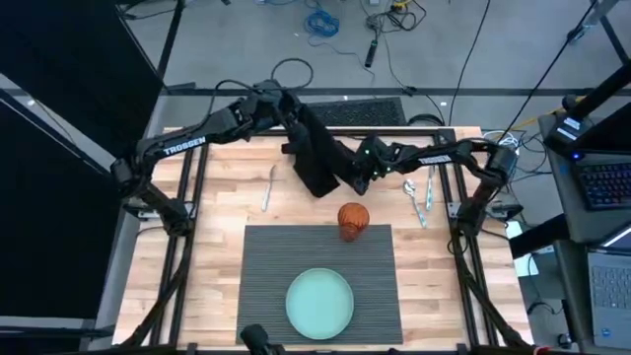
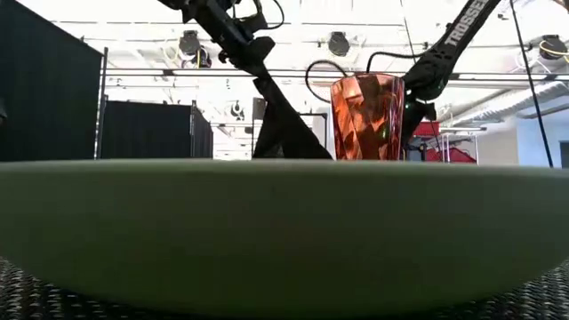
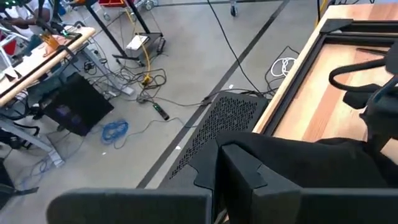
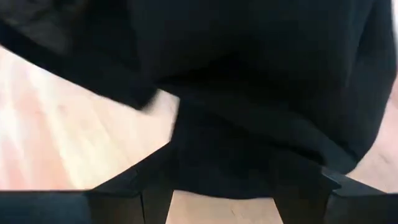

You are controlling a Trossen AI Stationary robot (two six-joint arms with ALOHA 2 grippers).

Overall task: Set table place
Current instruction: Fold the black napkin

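Note:
A black napkin [image 1: 315, 158] hangs over the table's far middle, below my left gripper [image 1: 289, 106], which is shut on it. In the low view the napkin [image 2: 284, 124] widens downward from the gripper. My right gripper [image 1: 356, 177] is at the napkin's lower right edge. In its wrist view it is open, with black cloth [image 4: 224, 168] between the spread fingers; I cannot tell whether they touch it. The ribbed dark grey placemat [image 1: 261, 266] lies near the front, bearing a pale green plate [image 1: 319, 303] and an orange cup [image 1: 353, 219]. My left gripper pinches the napkin's top end [image 2: 260, 82] between its two fingers, coming from above and from the table's left. The cloth [image 3: 298, 168] hangs below the fingers and spreads out. The plate's rim hides its lower end in the low view.
A fork [image 1: 267, 187] lies on the wood left of the napkin. A spoon [image 1: 409, 190] and a knife [image 1: 429, 192] lie to its right. Bare planks [image 1: 212, 256] show left of the placemat.

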